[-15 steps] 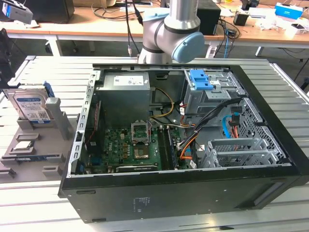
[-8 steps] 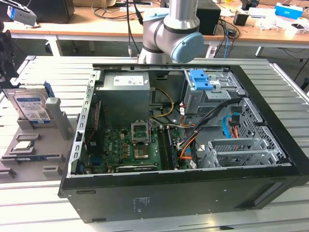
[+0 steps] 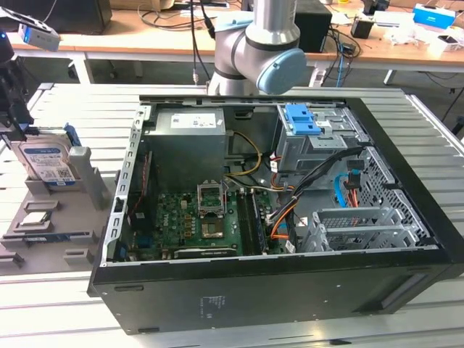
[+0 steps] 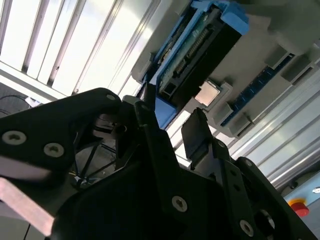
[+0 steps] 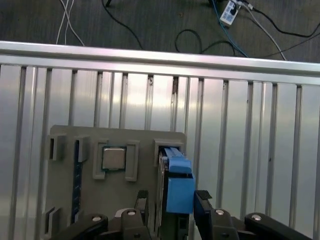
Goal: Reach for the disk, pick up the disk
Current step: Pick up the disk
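The slatted aluminium desk (image 3: 43, 304) is carrying an open black computer case (image 3: 290, 290), and the grey-and-blue robot arm (image 3: 261, 43) is reaching past it toward the exterior view's left. There a grey plastic fixture block (image 5: 90, 145) is holding the disk (image 3: 47, 161), a silver rectangular drive with a blue-and-white label and blue side rails. It is standing on edge in a slot.

In the first wrist view the black tool (image 5: 172, 200) is hanging over the disk (image 5: 178, 187) with its fingers (image 5: 201, 199) spread, one to each side of the blue rail, pinching nothing. Whether either pad is touching the rail is hard to say from these angles; they are probably just clear.

The main risk is an off-centre approach. The disk is sitting nearer one finger than the other, so closing may be pushing it sideways in the slot, tilting it or jamming it against the fixture wall. Pinching the smooth plastic rail rather than the metal body may be inviting a slip on lifting. Coming down too low could be striking the fixture or dragging it across the desk. The small square silver chip (image 5: 114, 157) lying in its recess just beside the slot could be knocked loose by such a jolt.
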Controlling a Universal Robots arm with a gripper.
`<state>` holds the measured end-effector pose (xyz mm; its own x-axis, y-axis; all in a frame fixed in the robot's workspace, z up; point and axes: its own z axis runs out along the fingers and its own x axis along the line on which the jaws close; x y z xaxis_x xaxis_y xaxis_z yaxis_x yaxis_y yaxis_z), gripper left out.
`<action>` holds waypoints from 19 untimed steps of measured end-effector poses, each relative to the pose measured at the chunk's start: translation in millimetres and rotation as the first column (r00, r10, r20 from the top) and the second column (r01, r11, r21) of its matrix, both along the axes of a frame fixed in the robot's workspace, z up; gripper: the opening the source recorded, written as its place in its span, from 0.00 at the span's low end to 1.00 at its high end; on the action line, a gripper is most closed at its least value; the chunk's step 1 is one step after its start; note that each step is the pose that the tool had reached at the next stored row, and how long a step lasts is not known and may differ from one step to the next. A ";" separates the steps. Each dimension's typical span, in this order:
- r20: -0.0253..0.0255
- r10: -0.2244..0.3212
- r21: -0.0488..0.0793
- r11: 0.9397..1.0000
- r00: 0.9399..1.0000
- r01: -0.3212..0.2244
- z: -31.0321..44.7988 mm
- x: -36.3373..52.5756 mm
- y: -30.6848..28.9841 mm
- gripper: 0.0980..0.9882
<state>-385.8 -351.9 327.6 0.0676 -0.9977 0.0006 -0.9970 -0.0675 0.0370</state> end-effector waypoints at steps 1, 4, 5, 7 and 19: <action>0.000 0.000 -0.003 1.000 1.000 0.000 0.4 0.0 0.3 0.43; 0.000 0.000 -0.003 1.000 1.000 0.000 -1.1 0.2 0.6 0.43; -0.001 0.000 -0.003 1.000 1.000 0.000 -3.6 0.7 0.9 0.43; -0.004 -0.001 -0.003 1.000 1.000 0.001 -10.6 4.1 2.8 0.43; -0.009 -0.001 -0.003 1.000 1.000 0.001 -36.8 6.3 9.6 0.43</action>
<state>-379.5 -342.4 290.9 0.0666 -0.9978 0.0032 -0.9967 -0.0664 0.0458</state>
